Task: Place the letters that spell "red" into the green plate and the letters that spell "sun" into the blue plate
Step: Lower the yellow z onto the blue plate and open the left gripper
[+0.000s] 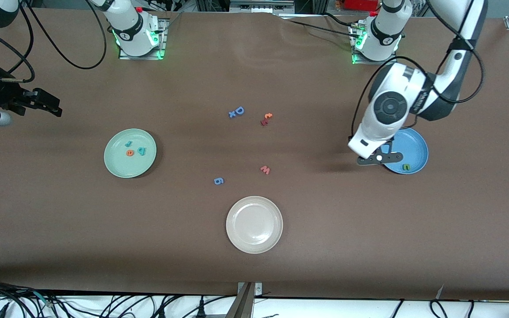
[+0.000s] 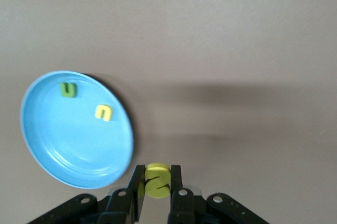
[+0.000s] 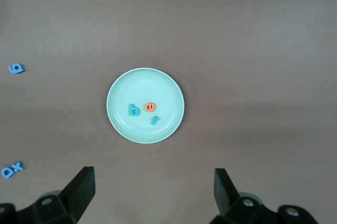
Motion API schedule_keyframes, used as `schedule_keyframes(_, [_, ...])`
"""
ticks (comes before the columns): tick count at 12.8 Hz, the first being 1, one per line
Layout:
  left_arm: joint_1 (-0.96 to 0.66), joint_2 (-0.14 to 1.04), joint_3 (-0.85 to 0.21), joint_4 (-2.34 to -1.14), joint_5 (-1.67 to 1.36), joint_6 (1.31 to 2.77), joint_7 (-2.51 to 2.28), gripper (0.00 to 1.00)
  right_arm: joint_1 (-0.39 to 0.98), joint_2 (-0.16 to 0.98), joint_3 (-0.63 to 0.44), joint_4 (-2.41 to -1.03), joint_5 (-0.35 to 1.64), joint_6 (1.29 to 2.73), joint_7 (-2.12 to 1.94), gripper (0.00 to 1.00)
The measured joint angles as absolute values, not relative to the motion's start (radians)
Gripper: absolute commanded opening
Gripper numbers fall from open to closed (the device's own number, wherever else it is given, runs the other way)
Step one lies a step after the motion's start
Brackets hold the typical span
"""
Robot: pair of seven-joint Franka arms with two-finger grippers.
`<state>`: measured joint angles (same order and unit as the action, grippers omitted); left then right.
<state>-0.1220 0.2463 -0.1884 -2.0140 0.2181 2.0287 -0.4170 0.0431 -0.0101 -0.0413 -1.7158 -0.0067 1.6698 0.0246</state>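
Observation:
The blue plate (image 1: 413,148) lies at the left arm's end of the table and holds a green n (image 2: 68,89) and a yellow u (image 2: 103,112). My left gripper (image 2: 157,175) is shut on a yellow s (image 2: 157,181). It hangs over the bare table just beside the plate's rim, under the arm's white hand (image 1: 376,158). The green plate (image 1: 117,165) holds a teal r (image 1: 128,143), an orange e (image 1: 130,153) and a teal d (image 1: 142,151). My right gripper (image 1: 44,105) waits open and empty high above the right arm's end; its wrist view shows the green plate (image 3: 121,89).
A beige-white plate (image 1: 254,240) sits nearest the front camera at mid-table. Loose letters lie in the middle: a blue D with an x (image 1: 237,111), a red and orange pair (image 1: 266,118), a pink w (image 1: 265,169) and a blue g (image 1: 218,180).

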Motion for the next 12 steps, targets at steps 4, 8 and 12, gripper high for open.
schedule_keyframes(4, [0.016,0.226,-0.187,-2.076,0.218,2.040,-0.107,0.00,0.043,-0.010,-0.041,-1.716,-0.007,1.670,0.025,1.00])
schedule_keyframes(8, [0.112,0.225,-0.186,-2.120,0.217,2.087,0.029,0.00,0.043,-0.010,-0.042,-1.716,-0.007,1.669,0.025,1.00])
schedule_keyframes(12, [0.151,0.248,-0.175,-2.234,0.217,2.237,0.029,0.00,0.043,-0.010,-0.042,-1.716,-0.007,1.669,0.025,1.00])
